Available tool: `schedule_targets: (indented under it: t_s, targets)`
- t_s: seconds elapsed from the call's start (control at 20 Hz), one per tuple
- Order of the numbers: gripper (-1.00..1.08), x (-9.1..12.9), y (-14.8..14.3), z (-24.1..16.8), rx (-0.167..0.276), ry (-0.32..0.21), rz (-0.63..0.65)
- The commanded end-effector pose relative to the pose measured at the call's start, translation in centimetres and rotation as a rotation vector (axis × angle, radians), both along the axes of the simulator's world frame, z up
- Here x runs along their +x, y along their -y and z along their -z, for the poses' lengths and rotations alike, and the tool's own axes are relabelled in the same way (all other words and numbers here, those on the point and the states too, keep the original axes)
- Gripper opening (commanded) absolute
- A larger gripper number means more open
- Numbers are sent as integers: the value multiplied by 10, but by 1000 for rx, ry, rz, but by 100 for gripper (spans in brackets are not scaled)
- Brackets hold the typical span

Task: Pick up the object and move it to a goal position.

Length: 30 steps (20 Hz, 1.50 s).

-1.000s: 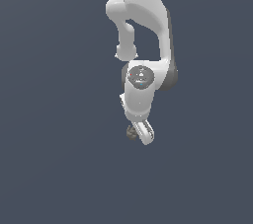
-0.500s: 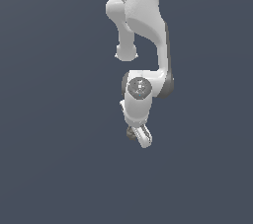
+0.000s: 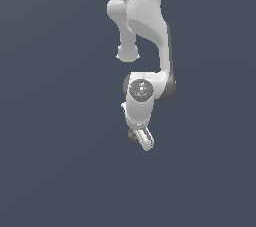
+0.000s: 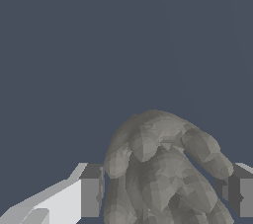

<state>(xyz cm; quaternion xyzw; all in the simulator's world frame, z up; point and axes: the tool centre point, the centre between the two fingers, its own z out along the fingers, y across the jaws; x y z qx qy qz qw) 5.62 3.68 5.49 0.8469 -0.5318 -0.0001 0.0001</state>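
The object (image 4: 163, 168) is a lumpy brown-grey ball. In the wrist view it lies between my two fingers (image 4: 91, 191), with narrow gaps still showing. In the exterior view only a small dark part of the object (image 3: 132, 135) shows beside the white hand. My gripper (image 3: 139, 138) is open around the object, which is still where it lay and is not yet held. The arm hangs down from the top of the exterior view with the hand tilted.
Only a plain dark grey-blue background shows in both views. No table, edge, goal marker or other object is visible.
The arm has lowered and shifted slightly, while the object has stayed in place; the hand sits a little lower in the exterior view than a second ago. The object is not yet gripped.
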Motion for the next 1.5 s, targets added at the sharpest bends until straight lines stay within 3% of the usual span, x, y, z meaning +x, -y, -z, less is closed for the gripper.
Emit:
schedule_targets:
  t_s: [0.0,0.7,1.45]
  targets:
    - [-100,0,0,0,0,0,0]
    - [-100,-6,9,-33,0,0,0]
    - [-100,-32,49,-186,2,0,2]
